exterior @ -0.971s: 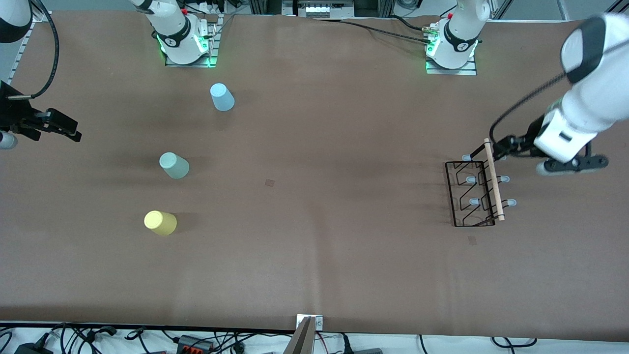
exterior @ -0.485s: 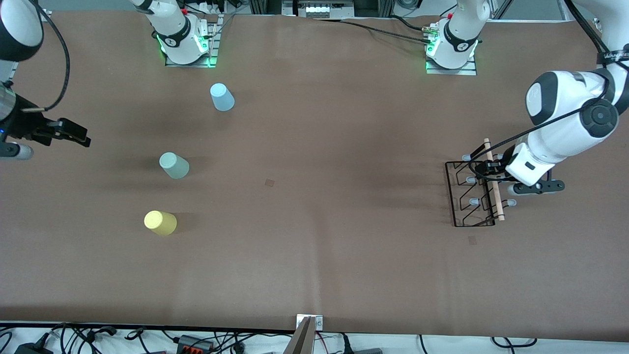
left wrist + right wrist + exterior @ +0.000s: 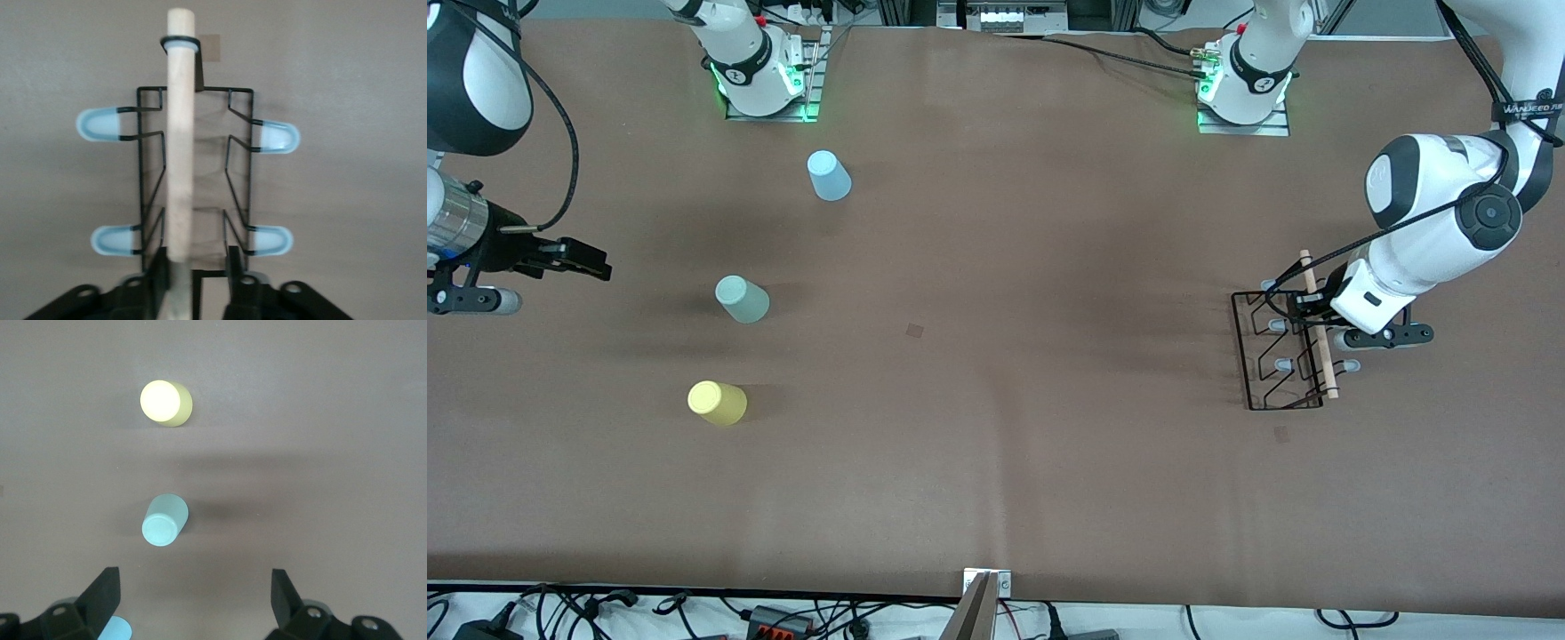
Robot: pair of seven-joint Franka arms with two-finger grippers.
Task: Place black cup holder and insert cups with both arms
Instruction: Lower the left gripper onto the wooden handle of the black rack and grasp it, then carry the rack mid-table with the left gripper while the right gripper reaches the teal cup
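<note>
1. The left gripper's (image 3: 193, 283) fingers (image 3: 158, 270) stand a little apart on either side of the wooden handle (image 3: 179, 133) of the black cup holder (image 3: 1285, 351); whether they press on it cannot be told.
2. The right gripper's (image 3: 193, 593) fingers (image 3: 103, 590) are spread wide and hold nothing.
3. The cup holder stands on the brown table (image 3: 1014, 427) toward the left arm's end, with the left gripper (image 3: 1303, 304) low over its handle.
4. The right gripper (image 3: 591, 265) hangs over the table at the right arm's end, near the pale green cup (image 3: 742, 299).
5. All three cups stand upside down and well apart: the light blue cup (image 3: 829, 175) farthest from the front camera, the pale green one between, the yellow cup (image 3: 717, 403) nearest.
</note>
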